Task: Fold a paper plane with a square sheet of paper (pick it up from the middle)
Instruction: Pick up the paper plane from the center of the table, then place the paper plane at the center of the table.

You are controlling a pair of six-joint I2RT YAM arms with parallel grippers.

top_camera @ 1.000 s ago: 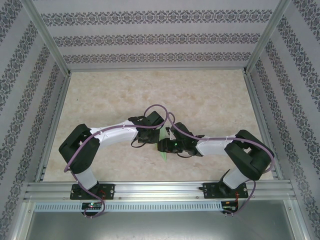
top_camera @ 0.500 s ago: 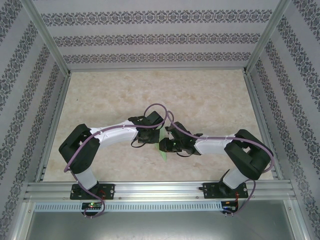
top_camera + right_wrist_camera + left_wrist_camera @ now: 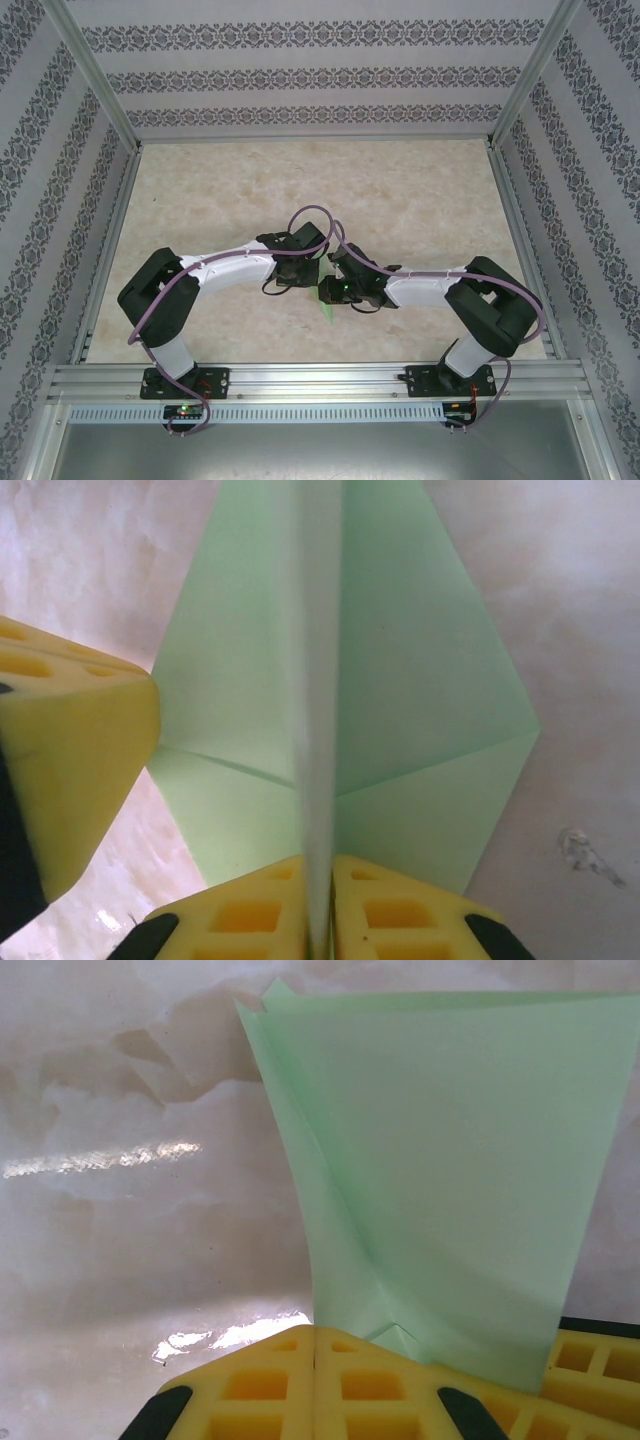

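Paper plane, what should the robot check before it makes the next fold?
1. Left gripper holds the paper plane: ok, shut on it.
2. Right gripper holds the centre crease: ok, shut on it.
3. Paper free of tears: ok where it shows.
4. Both sides of the fold match: cannot tell, one side is partly hidden.
5. Plane lifted off the table: cannot tell.

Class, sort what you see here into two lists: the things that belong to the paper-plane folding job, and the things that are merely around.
Part of the job:
- green paper, partly folded, with a centre crease
- left gripper and right gripper, the fingers of each shut on the paper

Merely around:
- table
- patterned walls
- metal frame
- purple cables
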